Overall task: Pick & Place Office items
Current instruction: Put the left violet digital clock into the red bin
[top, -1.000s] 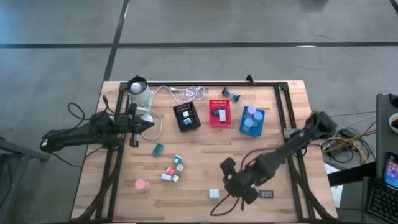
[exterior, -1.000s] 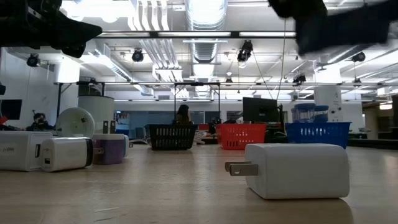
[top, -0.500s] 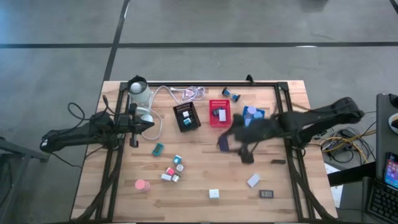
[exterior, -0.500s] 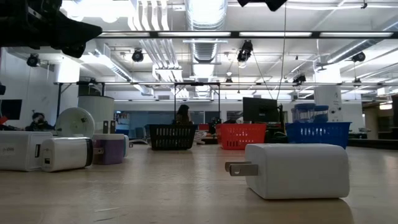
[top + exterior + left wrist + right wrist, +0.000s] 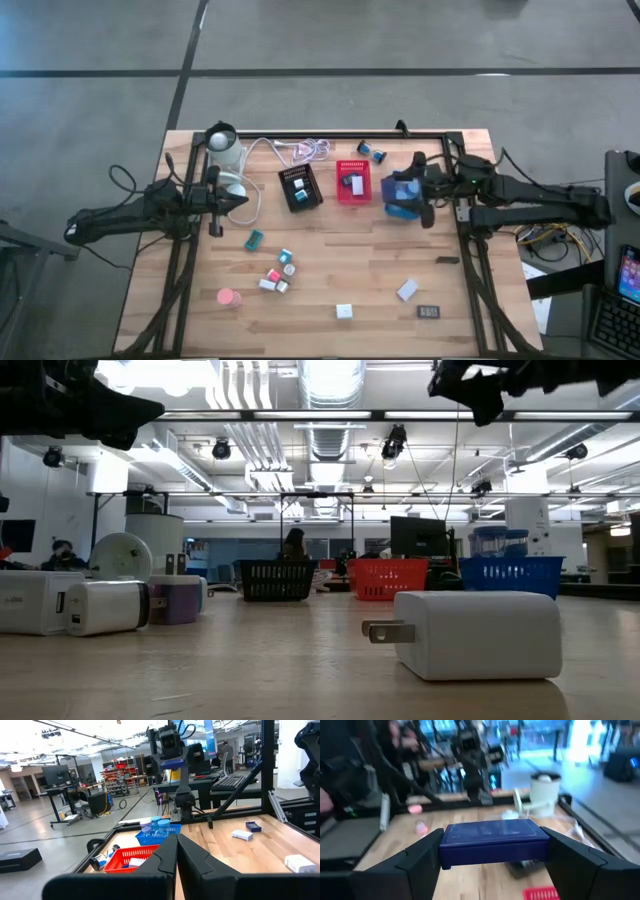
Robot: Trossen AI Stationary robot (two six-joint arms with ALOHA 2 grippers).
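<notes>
My right gripper (image 5: 400, 190) hangs level above the blue tray (image 5: 402, 211) at the table's far right, shut on a dark blue block (image 5: 495, 842). My left gripper (image 5: 245, 203) waits shut above the table's left side; its fingers (image 5: 176, 851) show closed. Loose office items lie flat on the wood: a teal block (image 5: 254, 238), a small cluster (image 5: 278, 272), a pink roll (image 5: 229, 296), two white blocks (image 5: 345, 311) (image 5: 406, 290) and a dark rectangle (image 5: 428, 312). In the low view the right gripper (image 5: 480, 385) shows at the top right. My right gripper pinches the dark blue block between its two fingers, one pad on each short end (image 5: 446, 845). The fingers are level and point toward the table's left. The block sits level across the gap, lifted clear above the blue tray.
A black tray (image 5: 300, 187) and a red tray (image 5: 353, 181) stand left of the blue one. A white coiled cable (image 5: 300, 150) and white round devices (image 5: 222, 145) sit at the far left. A white plug block (image 5: 480, 635) looms in the low view.
My right gripper has swung from the table's near edge, by the white block and dark rectangle, up and toward the far right, and now hangs over the blue tray. It has tipped from slanting down to level. The left arm has kept still.
</notes>
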